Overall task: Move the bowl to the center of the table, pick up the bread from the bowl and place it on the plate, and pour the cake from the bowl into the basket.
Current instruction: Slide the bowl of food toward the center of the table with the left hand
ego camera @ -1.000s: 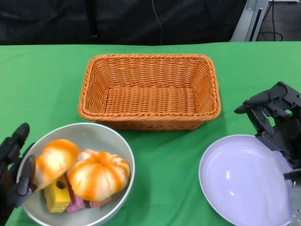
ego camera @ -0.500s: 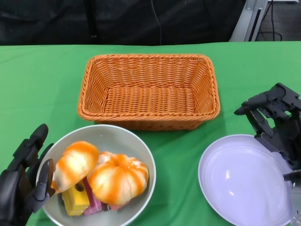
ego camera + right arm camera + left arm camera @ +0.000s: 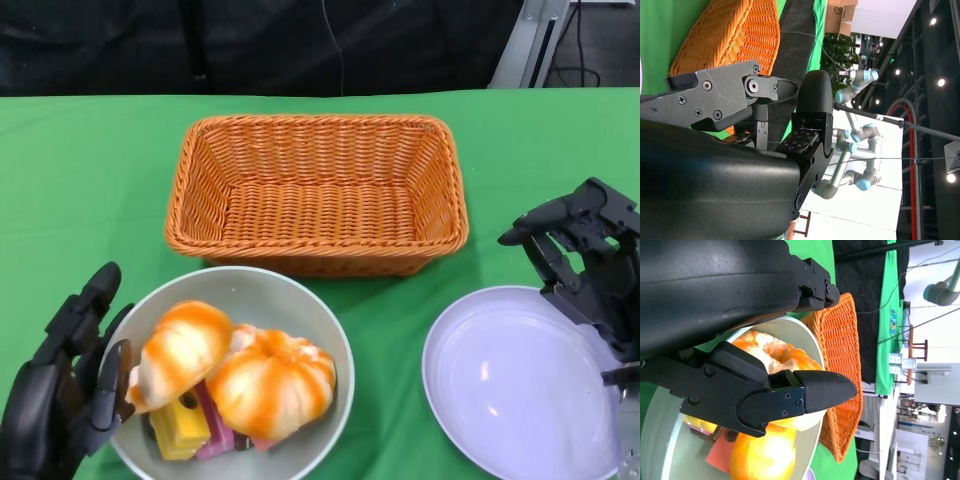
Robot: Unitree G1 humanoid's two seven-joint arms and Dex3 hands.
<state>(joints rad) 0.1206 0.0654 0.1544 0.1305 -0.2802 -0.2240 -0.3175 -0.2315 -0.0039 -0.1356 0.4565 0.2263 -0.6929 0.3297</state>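
Note:
The grey bowl [image 3: 300,290] sits at the front left of the green table, in front of the basket [image 3: 318,195]. It holds two orange-and-white bread buns [image 3: 178,352] [image 3: 272,382] lying over yellow and pink cake pieces [image 3: 180,428]. My left hand [image 3: 65,400] pushes at the bowl's left rim, with one finger [image 3: 825,390] reaching over the rim above the bread [image 3: 765,460]. The lilac plate [image 3: 515,385] lies at the front right with nothing on it. My right hand [image 3: 585,255] hovers at the plate's far right edge, fingers closed, holding nothing.
The orange wicker basket stands in the middle of the table with nothing in it; its front wall is close behind the bowl. In the right wrist view the basket [image 3: 730,35] shows beyond my fingers [image 3: 812,100]. Green cloth lies bare between bowl and plate.
The bowl has slid to the right, toward the table's middle, with my left hand moving along at its rim. The right hand and the plate have not moved.

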